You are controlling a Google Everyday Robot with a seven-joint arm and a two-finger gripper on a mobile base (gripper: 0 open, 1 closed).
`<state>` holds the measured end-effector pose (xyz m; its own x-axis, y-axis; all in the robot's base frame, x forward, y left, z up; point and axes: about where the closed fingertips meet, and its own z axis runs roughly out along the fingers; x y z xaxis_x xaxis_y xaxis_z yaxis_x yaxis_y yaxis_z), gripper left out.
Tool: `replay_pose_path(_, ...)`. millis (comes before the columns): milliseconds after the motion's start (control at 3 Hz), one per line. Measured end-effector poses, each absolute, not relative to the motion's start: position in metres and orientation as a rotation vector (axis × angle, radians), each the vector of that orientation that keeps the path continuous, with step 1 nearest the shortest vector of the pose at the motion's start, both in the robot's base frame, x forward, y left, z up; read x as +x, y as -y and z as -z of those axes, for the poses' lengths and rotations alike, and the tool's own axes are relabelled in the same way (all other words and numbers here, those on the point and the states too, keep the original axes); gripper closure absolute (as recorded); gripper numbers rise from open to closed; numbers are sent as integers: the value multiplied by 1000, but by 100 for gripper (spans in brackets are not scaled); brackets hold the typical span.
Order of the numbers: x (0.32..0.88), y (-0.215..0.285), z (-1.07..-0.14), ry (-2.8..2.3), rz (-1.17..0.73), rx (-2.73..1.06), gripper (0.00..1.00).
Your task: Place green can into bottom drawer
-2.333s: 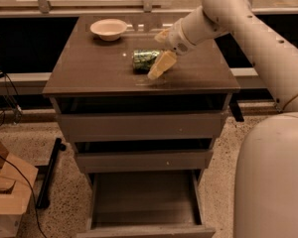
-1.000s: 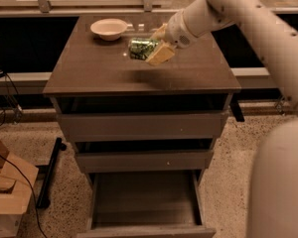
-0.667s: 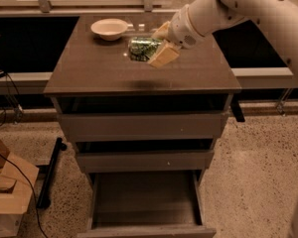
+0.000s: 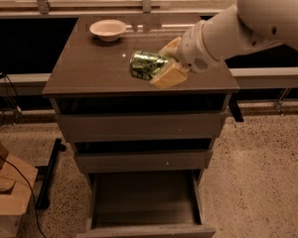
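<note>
The green can (image 4: 145, 64) lies on its side in my gripper (image 4: 165, 63), held in the air above the middle of the cabinet top (image 4: 89, 68). The cream fingers (image 4: 169, 75) are shut on the can from its right end. My white arm (image 4: 248, 24) reaches in from the upper right. The bottom drawer (image 4: 145, 202) is pulled out and open at the foot of the cabinet, with nothing showing inside it.
A cream bowl (image 4: 108, 29) sits at the back left of the cabinet top. The two upper drawers (image 4: 139, 125) stand slightly open. A cardboard box (image 4: 5, 197) and cables lie on the floor at the left. A counter edge runs behind the cabinet.
My gripper has closed on the green can and lifted it off the cabinet top. It has since moved a little forward and higher with the can.
</note>
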<state>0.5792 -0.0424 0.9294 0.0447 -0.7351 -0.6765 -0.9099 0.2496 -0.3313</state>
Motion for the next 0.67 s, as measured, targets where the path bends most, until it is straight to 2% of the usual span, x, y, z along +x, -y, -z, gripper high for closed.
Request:
replay_pose_path(333, 535, 40, -902, -1806, -367, -1402, 100)
replay_pose_path(667, 509, 34, -802, -1971, -558, -1255, 100)
